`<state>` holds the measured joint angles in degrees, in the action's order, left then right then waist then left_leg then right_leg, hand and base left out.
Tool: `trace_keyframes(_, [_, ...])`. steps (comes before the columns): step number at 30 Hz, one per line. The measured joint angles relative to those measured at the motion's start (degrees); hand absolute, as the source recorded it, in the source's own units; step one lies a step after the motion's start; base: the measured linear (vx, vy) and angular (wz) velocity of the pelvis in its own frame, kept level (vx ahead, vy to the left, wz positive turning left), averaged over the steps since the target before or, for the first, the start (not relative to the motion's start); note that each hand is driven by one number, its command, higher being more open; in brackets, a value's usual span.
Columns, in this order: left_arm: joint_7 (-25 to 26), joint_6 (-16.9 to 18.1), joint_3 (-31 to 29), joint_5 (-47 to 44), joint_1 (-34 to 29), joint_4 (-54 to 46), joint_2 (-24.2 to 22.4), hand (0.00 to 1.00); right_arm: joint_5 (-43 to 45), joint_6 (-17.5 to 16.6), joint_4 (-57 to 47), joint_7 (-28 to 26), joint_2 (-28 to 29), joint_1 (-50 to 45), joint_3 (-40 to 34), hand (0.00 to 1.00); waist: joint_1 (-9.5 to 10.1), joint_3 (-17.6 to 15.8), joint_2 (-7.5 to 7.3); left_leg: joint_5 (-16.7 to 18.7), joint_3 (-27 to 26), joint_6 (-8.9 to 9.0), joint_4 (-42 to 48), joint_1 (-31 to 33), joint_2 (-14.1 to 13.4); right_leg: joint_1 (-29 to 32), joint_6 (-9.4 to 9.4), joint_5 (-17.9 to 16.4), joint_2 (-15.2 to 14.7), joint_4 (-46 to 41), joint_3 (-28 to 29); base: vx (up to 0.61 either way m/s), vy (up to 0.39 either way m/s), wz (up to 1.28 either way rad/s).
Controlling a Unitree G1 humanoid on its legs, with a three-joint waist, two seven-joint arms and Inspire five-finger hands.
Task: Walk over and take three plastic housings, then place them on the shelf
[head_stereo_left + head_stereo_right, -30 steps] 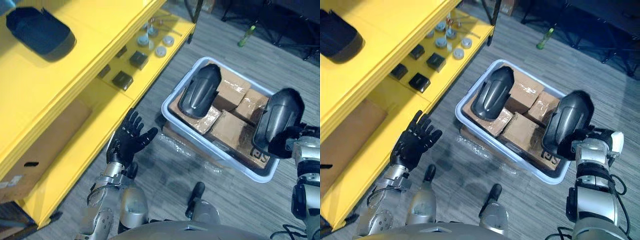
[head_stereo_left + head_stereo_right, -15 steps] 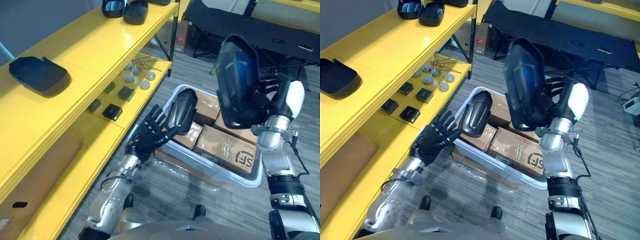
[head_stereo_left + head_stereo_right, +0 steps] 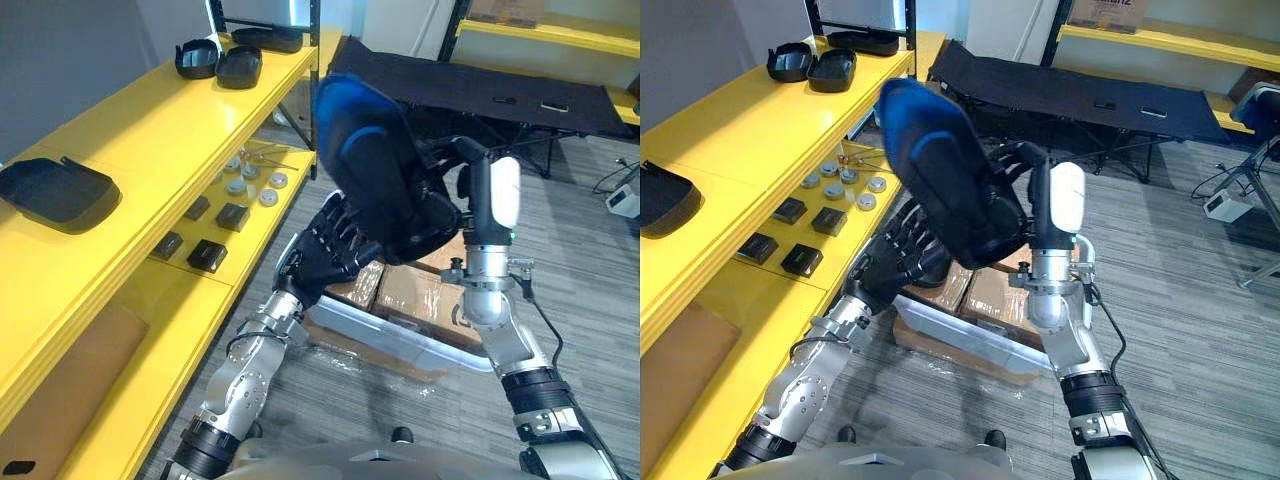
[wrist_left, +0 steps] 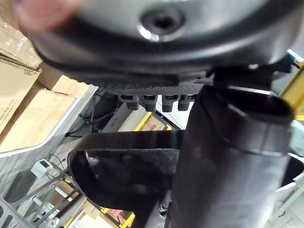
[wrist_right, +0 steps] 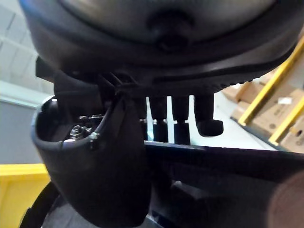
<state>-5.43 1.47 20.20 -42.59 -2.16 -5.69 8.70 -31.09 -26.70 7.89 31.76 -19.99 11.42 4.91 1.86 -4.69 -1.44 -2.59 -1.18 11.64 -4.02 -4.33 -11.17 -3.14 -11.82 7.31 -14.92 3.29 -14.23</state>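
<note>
One plastic housing [image 3: 385, 175] — clasped by right hand [image 3: 472, 185], left hand [image 3: 335, 250] splayed beneath.

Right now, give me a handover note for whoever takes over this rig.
Right hand: shut on the held housing, raised above the bin.
Left hand: open, fingers spread close under it.
Done: a shelved housing lies on the shelf; far housings sit at its end.
Left: set the held housing on the shelf. How many of the three are placed, I cannot tell.
</note>
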Motion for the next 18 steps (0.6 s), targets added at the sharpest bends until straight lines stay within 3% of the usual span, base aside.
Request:
trace_keyframes(13, [5.77,3.65,2.06,0.15,2.28,1.77,-0.18,1.0,1.13,-0.81,-0.96,-2.62,2.92,-0.73,8.12,0.0,-0.45,0.45,-0.11,0.42,1.01,0.02,1.0,-0.06,0.06,-1.37,0.03,0.02,-0.01,0.04,-0.91,-0.01,0.005,0.03])
trace_keyframes(14, [6.76,3.76,2.08,-0.15,2.28,1.77,-0.22,0.0,1.49,-0.81,-0.96,-2.63,3.02,-0.9,8.37,0.0,-0.44,0.47,-0.11,0.42,1.11,0.02,1.1,-0.06,0.06,-1.48,0.04,0.02,-0.01,0.04,-1.01,-0.03,0.013,0.04])
trace_keyframes(18, [9.5,4.45,2.12,-5.18,2.27,2.52,-0.44,0.0,3.29,0.11,-0.85,-2.5,4.19,-1.59,9.92,0.0,-0.41,0.78,-0.1,0.43,1.46,0.04,1.45,-0.05,0.06,-1.92,0.09,-0.01,-0.01,0.17,-1.34,-0.02,0.009,0.04])
